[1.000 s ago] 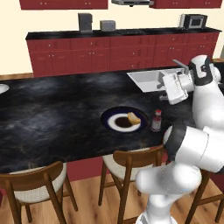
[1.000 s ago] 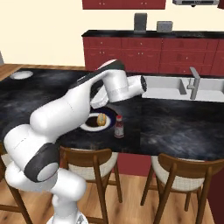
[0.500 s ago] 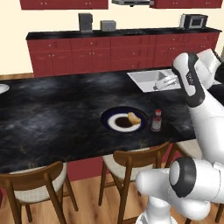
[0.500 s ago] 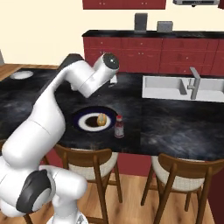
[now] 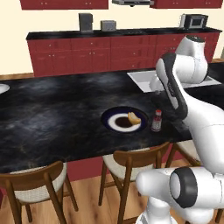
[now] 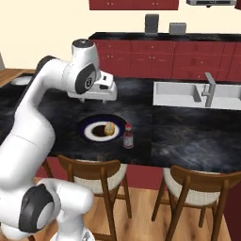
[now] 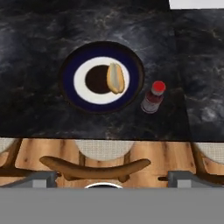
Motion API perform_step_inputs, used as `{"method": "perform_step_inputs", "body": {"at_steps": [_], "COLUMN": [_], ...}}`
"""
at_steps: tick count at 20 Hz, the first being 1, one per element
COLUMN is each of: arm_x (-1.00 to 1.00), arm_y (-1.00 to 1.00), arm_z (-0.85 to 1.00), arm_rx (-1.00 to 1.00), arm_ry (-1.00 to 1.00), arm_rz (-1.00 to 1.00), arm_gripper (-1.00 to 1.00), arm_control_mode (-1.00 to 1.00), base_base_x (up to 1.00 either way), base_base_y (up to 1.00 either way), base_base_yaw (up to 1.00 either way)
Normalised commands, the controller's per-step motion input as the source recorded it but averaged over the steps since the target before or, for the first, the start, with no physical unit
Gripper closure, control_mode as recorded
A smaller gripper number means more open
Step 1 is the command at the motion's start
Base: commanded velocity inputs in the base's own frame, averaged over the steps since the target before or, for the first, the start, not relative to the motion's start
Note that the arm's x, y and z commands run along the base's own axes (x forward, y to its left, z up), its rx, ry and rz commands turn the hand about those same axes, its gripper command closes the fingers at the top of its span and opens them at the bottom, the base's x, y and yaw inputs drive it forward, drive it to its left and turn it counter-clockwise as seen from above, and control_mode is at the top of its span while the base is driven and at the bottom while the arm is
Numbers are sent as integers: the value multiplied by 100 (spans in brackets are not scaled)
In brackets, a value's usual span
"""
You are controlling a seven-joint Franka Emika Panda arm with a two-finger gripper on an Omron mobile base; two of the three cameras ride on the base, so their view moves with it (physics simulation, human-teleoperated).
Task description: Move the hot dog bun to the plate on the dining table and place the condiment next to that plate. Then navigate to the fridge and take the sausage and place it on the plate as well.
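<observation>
On the dining table (image 5: 52, 113) the hot dog bun (image 7: 115, 78) is seen lying on the plate (image 7: 70, 74), condiment (image 7: 153, 97) just beside, directly below the raised pincer, whose opening cannot be told; fridge is judged elsewhere.

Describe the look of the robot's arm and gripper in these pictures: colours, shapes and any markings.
The arm is made of smooth, glossy white rounded shells, with dark grey rings and caps at the joints. No cables show, but there are small markings on the dark joint parts. The gripper ends in two small dark grey finger tips, blocky in shape.
</observation>
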Motion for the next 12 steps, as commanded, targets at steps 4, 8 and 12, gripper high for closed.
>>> {"method": "perform_step_inputs", "body": {"at_steps": [4, 8, 12], "arm_x": [-93, -17, 0], "arm_y": [-1, 0, 0], "arm_z": [-38, -6, 0], "arm_rx": [-15, -6, 0], "arm_ry": [-20, 0, 0], "arm_rz": [-25, -7, 0], "arm_gripper": [-100, -100, -100], "arm_control_mode": [-100, 100, 100], "base_base_x": [0, -9, -96], "base_base_y": [0, 1, 21], "base_base_yaw": [0, -1, 3]}}
